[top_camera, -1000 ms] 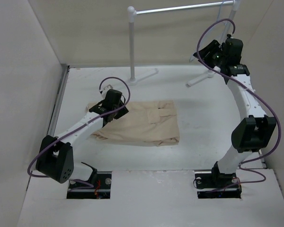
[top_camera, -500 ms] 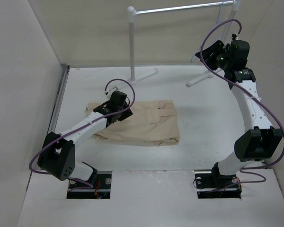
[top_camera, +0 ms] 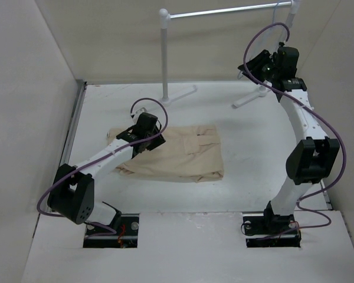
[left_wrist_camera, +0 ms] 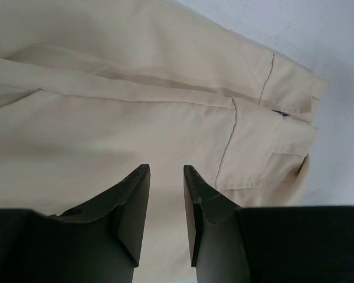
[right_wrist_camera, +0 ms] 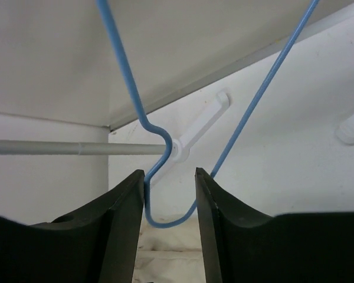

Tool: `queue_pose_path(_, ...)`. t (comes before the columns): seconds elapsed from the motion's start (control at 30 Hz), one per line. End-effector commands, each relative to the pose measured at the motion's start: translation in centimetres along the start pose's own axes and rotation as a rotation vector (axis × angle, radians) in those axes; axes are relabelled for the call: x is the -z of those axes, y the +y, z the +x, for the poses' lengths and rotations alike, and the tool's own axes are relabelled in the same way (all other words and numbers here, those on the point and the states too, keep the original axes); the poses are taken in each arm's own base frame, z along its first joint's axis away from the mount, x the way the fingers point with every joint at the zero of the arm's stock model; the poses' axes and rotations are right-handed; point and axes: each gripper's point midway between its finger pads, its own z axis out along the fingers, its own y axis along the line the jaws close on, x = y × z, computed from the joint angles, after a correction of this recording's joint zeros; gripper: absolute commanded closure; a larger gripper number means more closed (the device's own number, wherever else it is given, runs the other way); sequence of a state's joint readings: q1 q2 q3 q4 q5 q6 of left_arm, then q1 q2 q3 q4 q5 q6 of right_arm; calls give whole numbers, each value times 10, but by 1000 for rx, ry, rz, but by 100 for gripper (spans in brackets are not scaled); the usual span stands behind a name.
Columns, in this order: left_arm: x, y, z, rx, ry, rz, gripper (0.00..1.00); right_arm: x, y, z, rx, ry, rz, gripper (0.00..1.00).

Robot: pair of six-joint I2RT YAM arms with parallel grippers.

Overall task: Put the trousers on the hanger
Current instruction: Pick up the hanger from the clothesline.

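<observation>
Noted just left of centre the left gripper (left_wrist_camera: 165,172) poised close above the trousers (top_camera: 183,154), near the garment's middle in the overhead view. Recorded its jaws as narrowly parted, with a slim gap and nothing pinched between; plain beige cloth seen through the gap. Found the trousers folded into a flat rectangle on the white table (top_camera: 265,159), left of centre. Observed a side pocket (left_wrist_camera: 256,144) with a stitched flap toward the garment's right end, just beyond the fingertips in the left wrist view. Logged the clothes rack (top_camera: 224,10) at the back of the table: white posts, grey crossbar. Located the hanger (right_wrist_camera: 123,65), a thin blue wire, up beside the rack's right end, off the table and well apart from the trousers. Noted the right gripper (right_wrist_camera: 169,174) raised to the rack, jaws moderately apart and straddling a rounded bend of the hanger wire. Saw the wire lying against the inner face of the finger (right_wrist_camera: 118,224) on the left of the right wrist view. Clamped or merely enclosed: cannot tell.
</observation>
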State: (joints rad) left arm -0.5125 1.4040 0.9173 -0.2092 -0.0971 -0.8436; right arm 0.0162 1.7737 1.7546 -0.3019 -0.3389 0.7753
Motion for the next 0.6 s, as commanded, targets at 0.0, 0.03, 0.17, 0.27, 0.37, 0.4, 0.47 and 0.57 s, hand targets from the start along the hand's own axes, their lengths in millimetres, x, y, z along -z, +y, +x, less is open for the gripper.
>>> queue_pose_path(0.0, 6, -15, -17, 19, -36, 47, 72, 3, 48, -14, 41, -43, -145, 59)
queue_pose_path(0.03, 6, -15, -17, 19, -34, 47, 72, 2, 52, -13, 42, -40, -165, 65)
queue_pose_path(0.17, 5, -13, -15, 18, -30, 42, 72, 5, 61, -11, 34, -41, -200, 81)
queue_pose_path(0.27, 6, -16, -17, 19, -36, 49, 66, 17, 72, -14, 55, -57, -223, 85)
queue_pose_path(0.37, 13, -28, -30, 29, -57, 82, 55, 36, 89, -16, 108, -72, -251, 88)
queue_pose_path(0.4, 17, -36, -37, 35, -63, 102, 52, 43, 95, -15, 129, -70, -256, 89)
queue_pose_path(0.47, 29, -60, -56, 51, -63, 179, 49, 54, 98, -11, 165, -56, -238, 89)
queue_pose_path(0.57, 57, -106, -92, 51, -110, 302, 47, 67, 92, -2, 200, -33, -189, 90)
